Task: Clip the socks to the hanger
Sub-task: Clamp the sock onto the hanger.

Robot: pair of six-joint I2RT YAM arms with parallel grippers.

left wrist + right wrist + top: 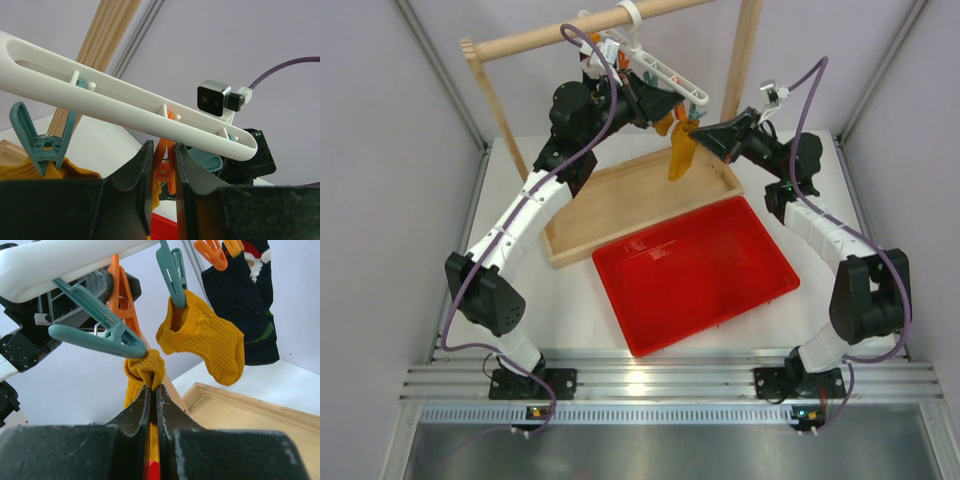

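Note:
The white hanger [665,70] hangs by its hook from the wooden rail; it also shows in the left wrist view [125,105] and the right wrist view [55,260]. My left gripper [164,147] is shut on an orange clip [167,172] under the bar. My right gripper [153,387] is shut on the bunched cuff of a mustard sock [145,367], held up against the end of a teal clip [95,332]; the sock dangles over the tray [680,155]. The other mustard sock [205,340] hangs from a teal clip [172,270].
A black sock [250,305] hangs on the hanger from orange clips. The wooden rail frame [570,35] stands at the back. A wooden tray [620,200] lies below the hanger, and a red bin [695,270] sits in front of it.

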